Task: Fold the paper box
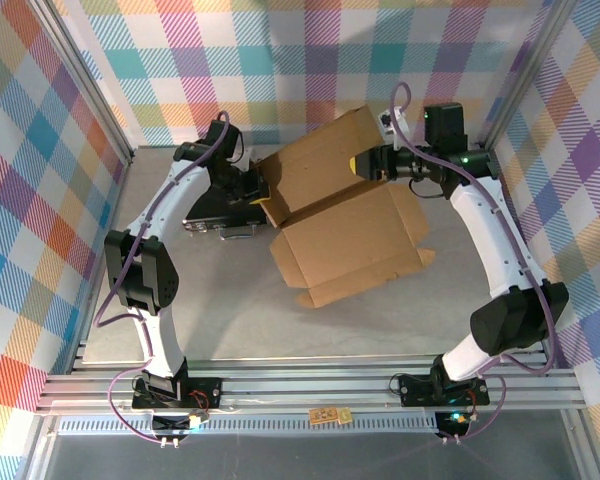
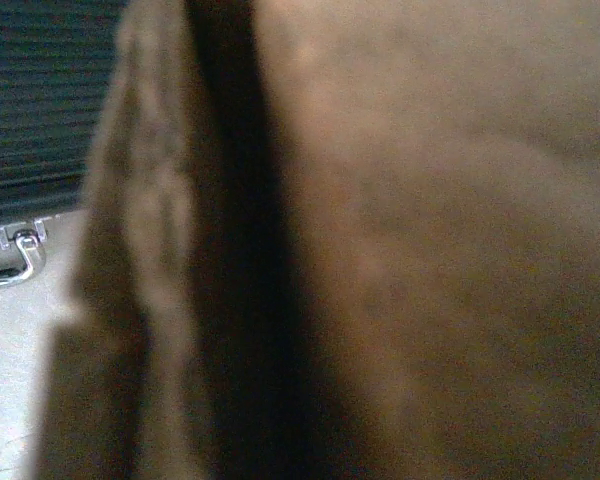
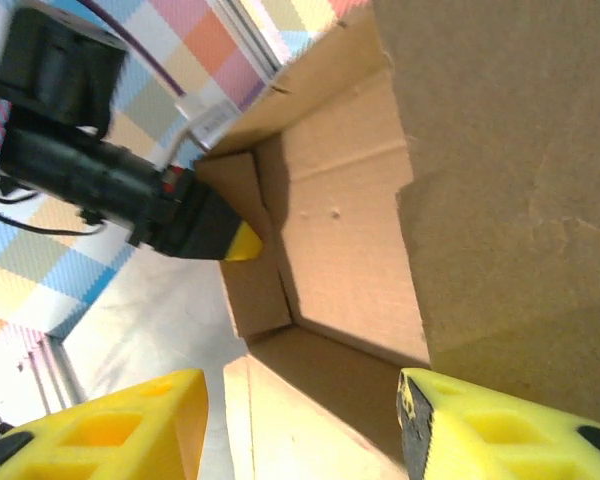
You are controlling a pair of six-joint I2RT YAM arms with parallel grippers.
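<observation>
The paper box (image 1: 345,215) is brown corrugated cardboard, half folded in the middle of the table, with its rear panel raised and its front flaps spread flat. My left gripper (image 1: 257,186) is at the box's left edge. From the right wrist its black body and yellow tip (image 3: 238,243) press against a small side flap (image 3: 245,290). In the left wrist view, blurred cardboard (image 2: 430,240) hides its fingers. My right gripper (image 1: 363,163) is at the right side of the raised panel. It is open (image 3: 305,440), its yellow fingers (image 3: 130,425) wide apart, with the box's inner fold (image 3: 330,250) beyond them.
A black rectangular case (image 1: 212,212) lies under the left arm beside the box; its ribbed side (image 2: 40,100) and metal latch (image 2: 20,255) show from the left wrist. Plaid walls enclose the table on three sides. Bare table surface (image 1: 380,325) lies in front of the box.
</observation>
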